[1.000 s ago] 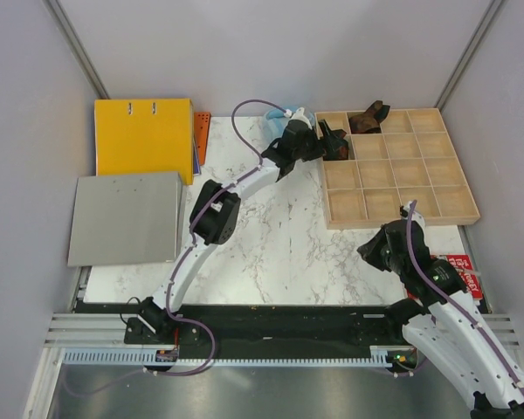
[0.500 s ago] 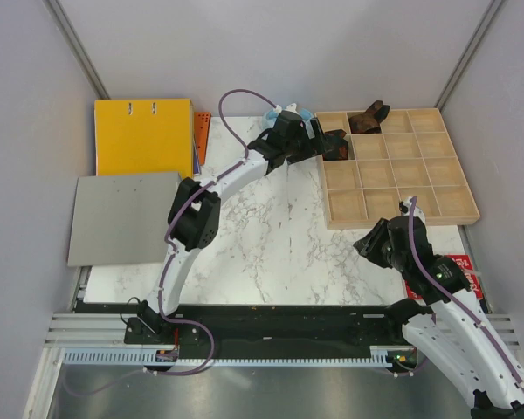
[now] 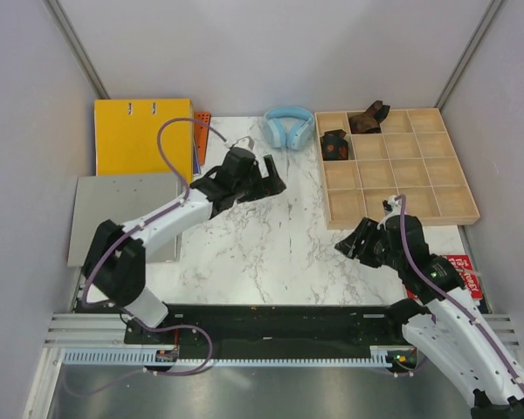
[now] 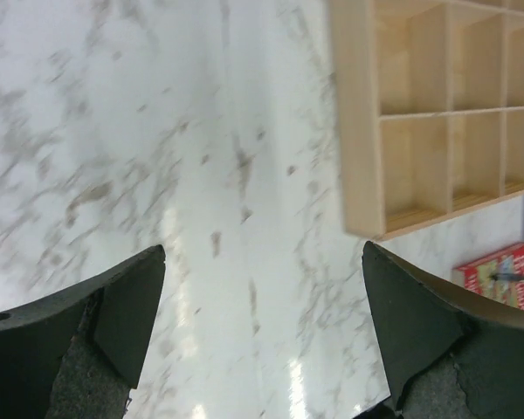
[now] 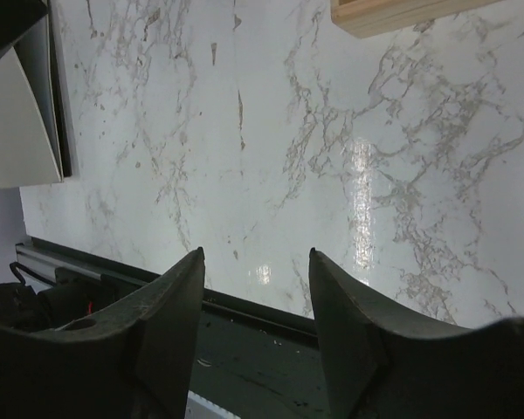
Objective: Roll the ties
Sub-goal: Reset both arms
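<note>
Marbled white tabletop (image 3: 279, 236) carries a pale wooden compartment tray (image 3: 393, 223). The rolled black, orange-blotched tie (image 3: 334, 145) sits in its left column, second cell from the far edge, the rolled dark brown tie (image 3: 368, 118) one cell right and one farther back. The left gripper (image 3: 272, 177) — wide, empty — hangs just left of the tray, nearer both than the right gripper (image 3: 348, 241), jaws apart and empty, off its near-left corner.

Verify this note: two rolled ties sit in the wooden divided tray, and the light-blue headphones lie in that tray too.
Not quite. The light-blue headphones lie on the marble table just left of the wooden tray, not in it, as the top external view shows. The black-and-orange tie and the brown tie do sit rolled in the tray.
</note>
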Robot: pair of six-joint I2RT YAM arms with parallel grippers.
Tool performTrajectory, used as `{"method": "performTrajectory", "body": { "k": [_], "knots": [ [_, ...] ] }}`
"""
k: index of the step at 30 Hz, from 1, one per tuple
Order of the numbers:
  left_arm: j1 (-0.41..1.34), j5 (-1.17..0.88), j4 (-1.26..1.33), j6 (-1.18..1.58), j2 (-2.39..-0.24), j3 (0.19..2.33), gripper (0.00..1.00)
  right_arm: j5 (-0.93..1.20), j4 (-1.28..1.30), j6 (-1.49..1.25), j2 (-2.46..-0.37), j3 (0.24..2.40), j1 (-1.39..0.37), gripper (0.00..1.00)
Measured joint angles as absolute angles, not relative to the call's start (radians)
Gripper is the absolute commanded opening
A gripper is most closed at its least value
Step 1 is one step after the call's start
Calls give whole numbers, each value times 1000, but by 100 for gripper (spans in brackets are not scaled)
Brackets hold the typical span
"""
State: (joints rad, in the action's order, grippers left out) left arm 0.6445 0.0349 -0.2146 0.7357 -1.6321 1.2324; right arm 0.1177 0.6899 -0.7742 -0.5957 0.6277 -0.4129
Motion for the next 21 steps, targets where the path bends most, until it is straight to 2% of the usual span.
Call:
{"method": "performTrajectory", "body": {
  "k": [6, 13, 21],
  "knots": [
    [588, 118, -257, 715, -1327, 923, 100, 199, 636, -772, -641, 603, -415, 61],
    [565, 314, -293, 624, -980, 726, 100, 228, 558, -782, -709, 589, -496, 62],
    [554, 611, -105, 450, -710, 415, 100, 179, 513, -813, -735, 575, -653, 65]
  ]
}}
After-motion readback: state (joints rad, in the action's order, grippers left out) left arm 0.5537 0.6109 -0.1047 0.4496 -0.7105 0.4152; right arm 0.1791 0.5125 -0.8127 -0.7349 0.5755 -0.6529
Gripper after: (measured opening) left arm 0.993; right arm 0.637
